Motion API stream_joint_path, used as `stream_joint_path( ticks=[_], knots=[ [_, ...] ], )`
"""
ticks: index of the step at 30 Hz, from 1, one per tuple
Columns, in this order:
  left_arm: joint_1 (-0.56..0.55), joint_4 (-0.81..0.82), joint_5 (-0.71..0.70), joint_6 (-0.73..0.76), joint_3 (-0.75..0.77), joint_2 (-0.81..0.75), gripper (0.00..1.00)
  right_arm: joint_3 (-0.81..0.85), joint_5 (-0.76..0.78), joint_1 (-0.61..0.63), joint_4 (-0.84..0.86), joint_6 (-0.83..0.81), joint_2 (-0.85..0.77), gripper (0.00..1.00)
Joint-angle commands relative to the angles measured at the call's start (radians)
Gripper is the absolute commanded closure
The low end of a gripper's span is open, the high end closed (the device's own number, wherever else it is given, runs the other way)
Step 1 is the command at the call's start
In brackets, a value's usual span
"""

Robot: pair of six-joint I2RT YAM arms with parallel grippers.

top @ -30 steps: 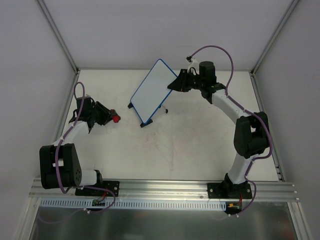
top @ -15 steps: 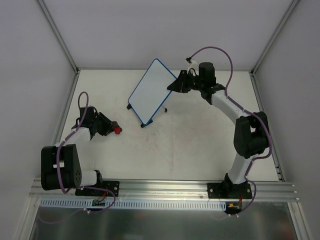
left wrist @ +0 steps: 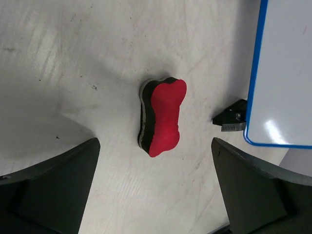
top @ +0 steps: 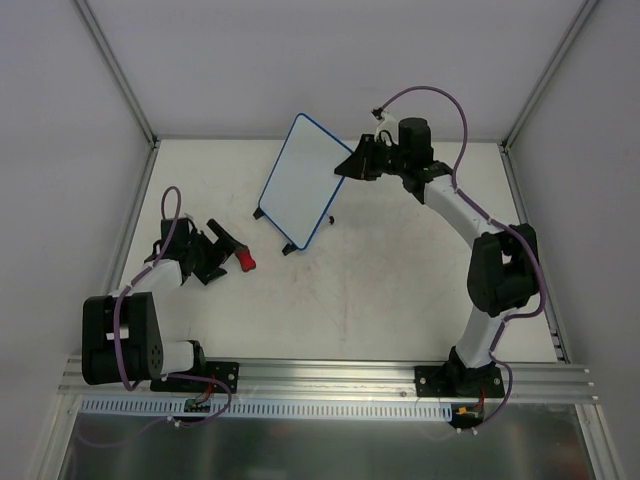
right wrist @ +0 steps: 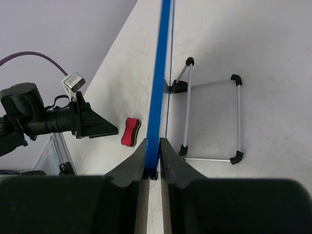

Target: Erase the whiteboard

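The whiteboard (top: 300, 180), white with a thin blue frame, stands tilted at the back middle of the table. My right gripper (top: 352, 165) is shut on its right edge; in the right wrist view the jaws (right wrist: 153, 168) pinch the blue frame (right wrist: 162, 58) edge-on. The red bone-shaped eraser (top: 245, 261) lies loose on the table at the left. My left gripper (top: 222, 250) is open just short of it. In the left wrist view the eraser (left wrist: 162, 117) lies flat, red face up, ahead of the wide-apart fingers (left wrist: 63, 190), touching neither, with the board's corner (left wrist: 287, 73) at right.
The board's wire stand (right wrist: 214, 122) with small black feet rests on the table behind the board. White enclosure walls with metal posts (top: 130, 100) close off the left, back and right. An aluminium rail (top: 330, 375) runs along the near edge.
My left gripper opened and let the eraser go; it now lies on the table, nearer than a second ago. The right gripper turned the whiteboard slightly.
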Motion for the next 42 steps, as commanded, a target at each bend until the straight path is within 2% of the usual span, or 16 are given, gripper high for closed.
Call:
stream_joint_path(
  ticks=[1,10,18,24,33,42],
  knots=[
    [-0.012,-0.016,0.005,0.021,-0.012,-0.033,0.01,0.087,-0.046,-0.011,0.053,-0.013,0.0,1.0],
    [-0.013,-0.028,0.016,0.024,-0.029,-0.073,0.01,0.156,-0.104,-0.023,0.017,-0.015,0.047,1.0],
    [-0.013,-0.03,0.02,0.024,-0.029,-0.079,0.01,0.092,-0.107,-0.023,0.075,-0.007,0.035,1.0],
    [-0.012,-0.03,0.016,0.024,-0.034,-0.08,0.01,-0.019,-0.102,-0.021,0.193,0.03,0.0,1.0],
    [-0.013,-0.03,0.014,0.026,-0.04,-0.088,0.01,-0.043,-0.109,-0.021,0.211,0.033,0.004,1.0],
    [-0.012,-0.03,0.013,0.027,-0.046,-0.088,0.01,-0.03,-0.119,-0.023,0.208,0.027,0.015,0.87]
  ],
)
